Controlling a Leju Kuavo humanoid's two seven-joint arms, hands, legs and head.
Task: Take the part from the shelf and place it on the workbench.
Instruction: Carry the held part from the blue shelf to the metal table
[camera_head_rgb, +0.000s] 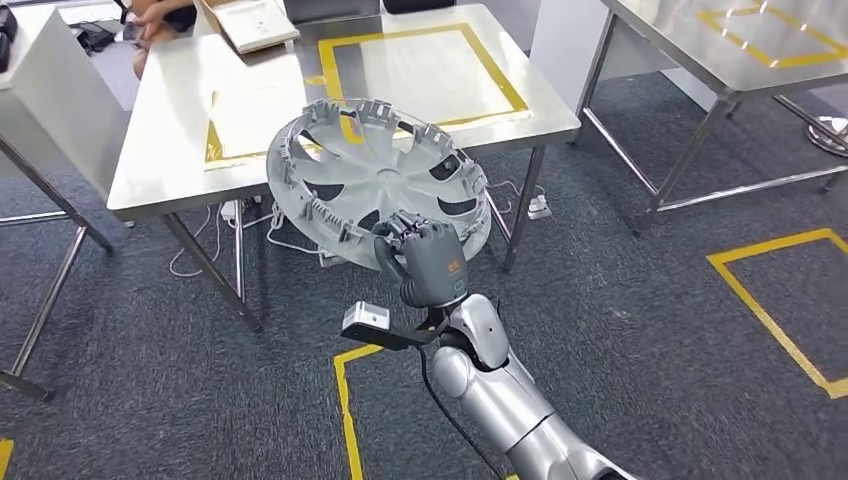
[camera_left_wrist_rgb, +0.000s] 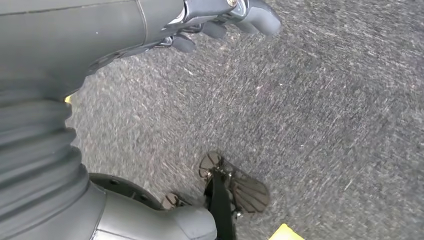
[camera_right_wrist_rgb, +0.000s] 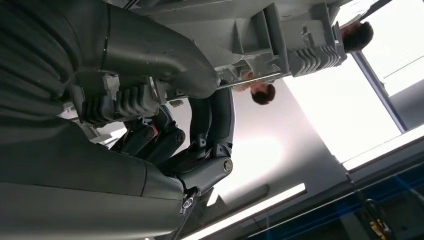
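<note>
The part is a grey plastic wheel cover (camera_head_rgb: 370, 170) with clips around its rim. My right hand (camera_head_rgb: 425, 255) grips its near edge and holds it tilted, inner side up, above the front edge of the steel workbench (camera_head_rgb: 160, 160). Only part of the cover overlaps the benchtop beside a yellow taped square (camera_head_rgb: 500, 90); whether it touches the top I cannot tell. The right wrist view shows my right hand (camera_right_wrist_rgb: 200, 140) clamped on the cover's ribbed rim (camera_right_wrist_rgb: 295, 47). My left hand (camera_left_wrist_rgb: 225, 22) hangs over the carpet with nothing in it.
A second steel table (camera_head_rgb: 700, 40) stands at the back right and another (camera_head_rgb: 40, 90) at the left. A person (camera_head_rgb: 160, 15) sits behind the workbench near a flat box (camera_head_rgb: 250, 22). Cables (camera_head_rgb: 250, 225) lie under the bench. Yellow floor tape (camera_head_rgb: 780, 310) marks the carpet.
</note>
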